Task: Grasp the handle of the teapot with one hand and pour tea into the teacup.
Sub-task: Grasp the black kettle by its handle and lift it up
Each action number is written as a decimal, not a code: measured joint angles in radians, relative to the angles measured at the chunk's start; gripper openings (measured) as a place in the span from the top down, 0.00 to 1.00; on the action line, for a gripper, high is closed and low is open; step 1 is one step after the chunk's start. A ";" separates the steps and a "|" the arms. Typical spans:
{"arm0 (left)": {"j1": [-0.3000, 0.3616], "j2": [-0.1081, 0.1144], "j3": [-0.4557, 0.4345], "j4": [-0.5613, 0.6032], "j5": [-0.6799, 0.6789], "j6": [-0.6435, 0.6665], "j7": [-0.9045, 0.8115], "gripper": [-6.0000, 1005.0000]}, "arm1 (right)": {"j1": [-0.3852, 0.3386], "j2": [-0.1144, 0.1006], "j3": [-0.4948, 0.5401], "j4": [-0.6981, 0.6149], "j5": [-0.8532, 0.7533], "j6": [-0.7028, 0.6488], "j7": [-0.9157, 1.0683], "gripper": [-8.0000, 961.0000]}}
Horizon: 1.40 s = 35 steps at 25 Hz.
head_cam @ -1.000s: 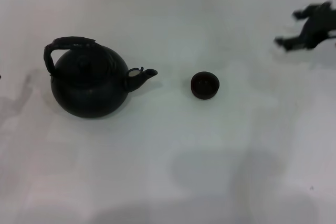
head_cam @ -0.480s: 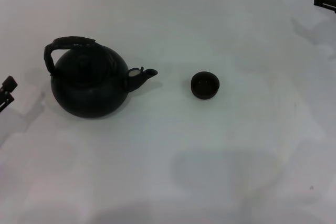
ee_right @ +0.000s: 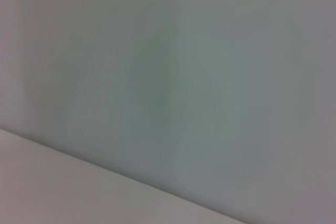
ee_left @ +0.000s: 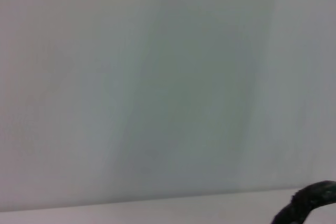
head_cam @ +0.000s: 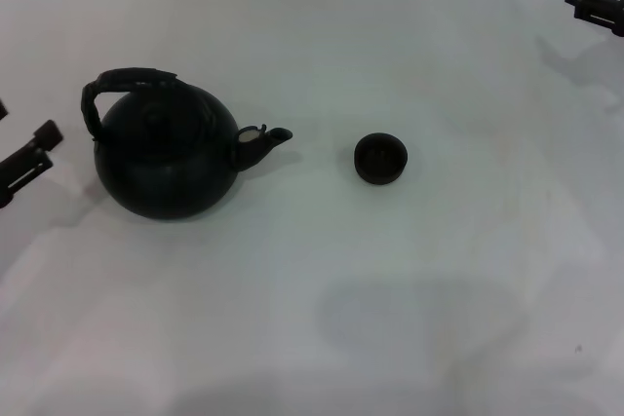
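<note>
One large round black teapot (head_cam: 166, 158) is sitting upright on the white counter (head_cam: 322, 319), its thick black arched handle (head_cam: 122, 85) rising over the lid. One tiny round black teacup (head_cam: 380, 159) is standing apart off the spout, with open counter between them. The left claw (head_cam: 27, 165) is hovering beside the teapot's rear; the right claw (head_cam: 595, 5) is hanging well beyond the teacup. Both claws are spread nearly fully open.

A plain white surface (head_cam: 322, 319) is seen across the whole head view, smooth and unmarked apart from soft grey shadows in the near part. In both wrist views, a pale blank wall (ee_left: 157, 77) above a strip of the same white surface is shown, with part of the teapot's handle in the left one.
</note>
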 joint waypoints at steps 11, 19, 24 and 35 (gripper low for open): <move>-0.072 0.003 0.018 0.035 0.113 -0.043 -0.091 0.17 | 0.001 0.000 0.001 0.001 0.001 -0.005 0.002 0.11; -0.088 -0.002 0.022 0.019 0.110 -0.113 -0.094 0.20 | 0.001 0.000 -0.005 0.013 0.001 -0.003 -0.004 0.11; -0.101 -0.003 0.019 0.009 0.104 -0.130 -0.111 0.21 | 0.002 0.000 -0.008 0.014 0.001 0.002 -0.004 0.11; -0.110 -0.003 0.019 -0.009 0.027 -0.142 -0.109 0.45 | 0.003 0.001 -0.010 0.025 0.001 0.002 -0.004 0.11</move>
